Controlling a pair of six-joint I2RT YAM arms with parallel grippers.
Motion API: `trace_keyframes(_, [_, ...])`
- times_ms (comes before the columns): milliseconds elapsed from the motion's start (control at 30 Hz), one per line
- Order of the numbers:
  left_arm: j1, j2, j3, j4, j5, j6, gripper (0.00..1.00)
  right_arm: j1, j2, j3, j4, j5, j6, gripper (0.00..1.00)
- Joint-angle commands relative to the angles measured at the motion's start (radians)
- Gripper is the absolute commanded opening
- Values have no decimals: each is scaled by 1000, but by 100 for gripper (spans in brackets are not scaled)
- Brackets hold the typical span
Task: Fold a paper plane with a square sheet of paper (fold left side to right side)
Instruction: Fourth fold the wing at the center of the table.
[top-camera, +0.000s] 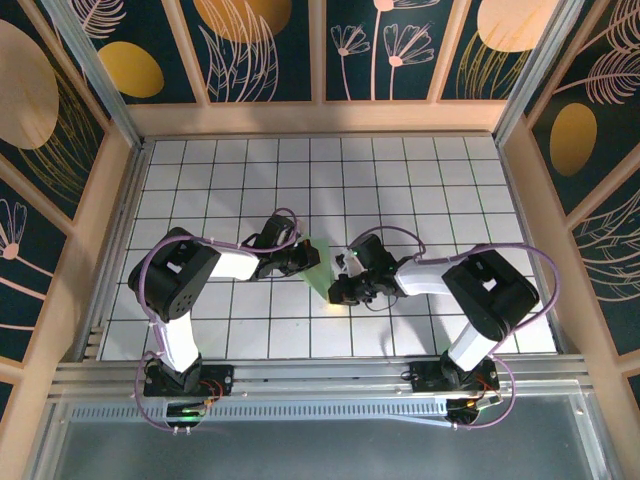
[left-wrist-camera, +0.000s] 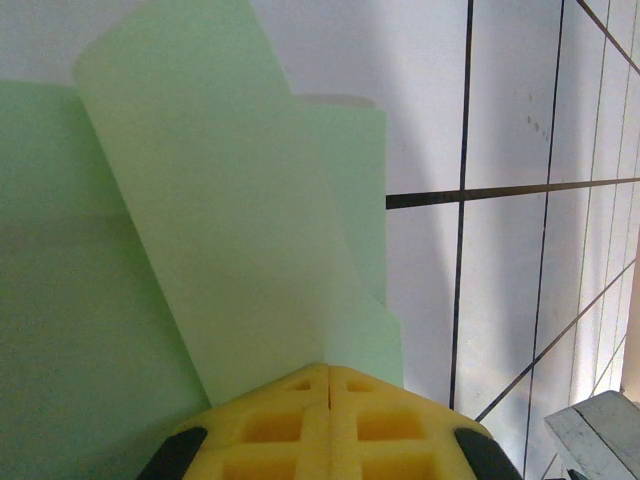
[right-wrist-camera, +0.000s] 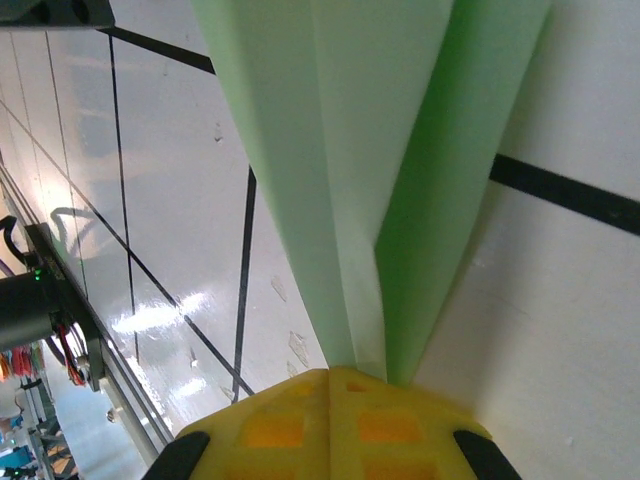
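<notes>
The sheet of paper, pale mint green and creased into a pointed wedge, lies on the white grid table between my two grippers. My left gripper is shut at the wedge's left edge. In the left wrist view its yellow fingertips meet over the paper, where a flap curls up in front of them. My right gripper is shut at the wedge's narrow near end. In the right wrist view the paper's raised crease runs under its tips. Neither seam shows paper pinched in it.
The tiled table stretches free behind and to both sides of the paper. Wooden walls box it in at left, right and back. An aluminium rail carrying both arm bases runs along the near edge.
</notes>
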Motion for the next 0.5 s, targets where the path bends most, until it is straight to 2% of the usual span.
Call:
trace_keyframes(0, [-2, 33, -18, -98, -66, 30, 0, 13, -25, -23, -41, 7, -10, 0])
trace_keyframes(467, [-1, 25, -15, -107, -69, 32, 0, 17, -88, -56, -86, -5, -16, 0])
